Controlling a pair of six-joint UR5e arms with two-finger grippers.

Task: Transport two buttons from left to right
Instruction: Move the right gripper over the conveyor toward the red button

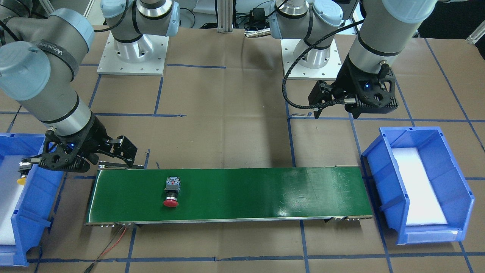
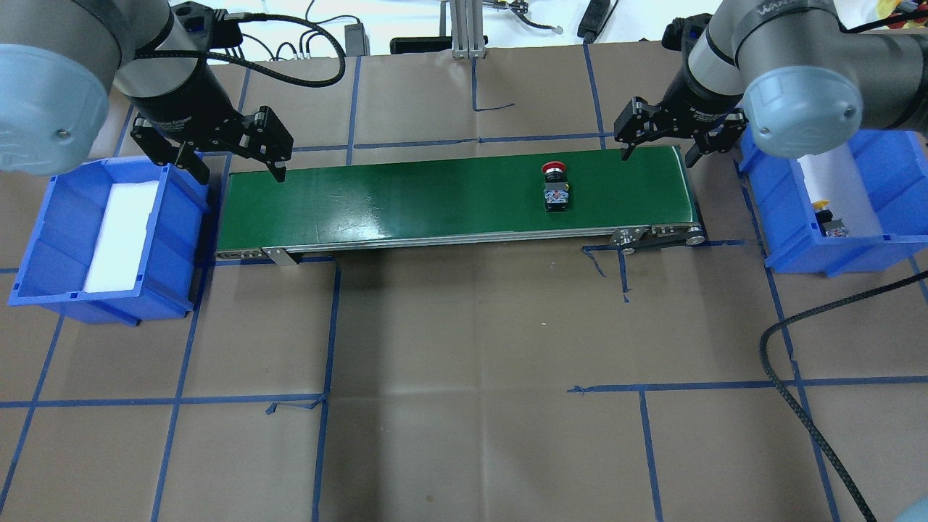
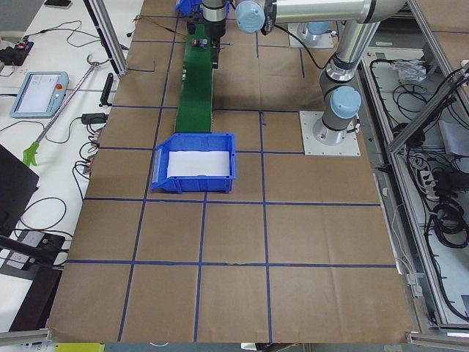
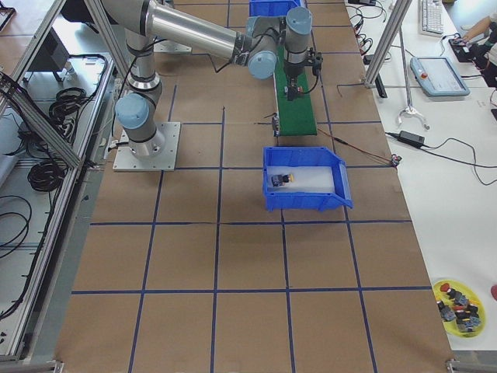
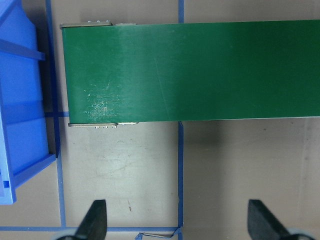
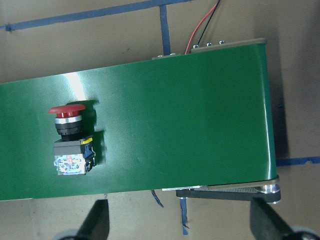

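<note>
We found the red-capped button (image 2: 554,187) lying on its side on the green belt (image 2: 435,197), toward the belt's right end, with its cap pointing away from the robot and its boxy black-and-grey body nearer. The yellow-capped button (image 2: 829,217) sat inside the right blue bin (image 2: 819,259), on the white pad (image 2: 859,199) that lined it. The right claw (image 2: 658,156) hung over the far edge of the belt's right end, near the red one but not touching it, its fingers spread wide with nothing between them. The left claw (image 2: 239,174) was likewise spread and bare, at the belt's left end just beside the left blue bin (image 2: 43,243), which stood on the paper-covered bench (image 2: 464,362). We judged the red button to be light and rigid, a hard plastic piece that would neither flex nor crush under a moderate squeeze. Its domed cap looked smooth and round, so fingers closing there might skid off or tip it. The square switch body offered flat, parallel faces, and we took those to be the better hold, with the fingers closing across the body's width. The right wrist view suggested the spread fingers already lined up that way. The contact end of the body looked finer in detail, so we would keep the fingers off it.
</note>
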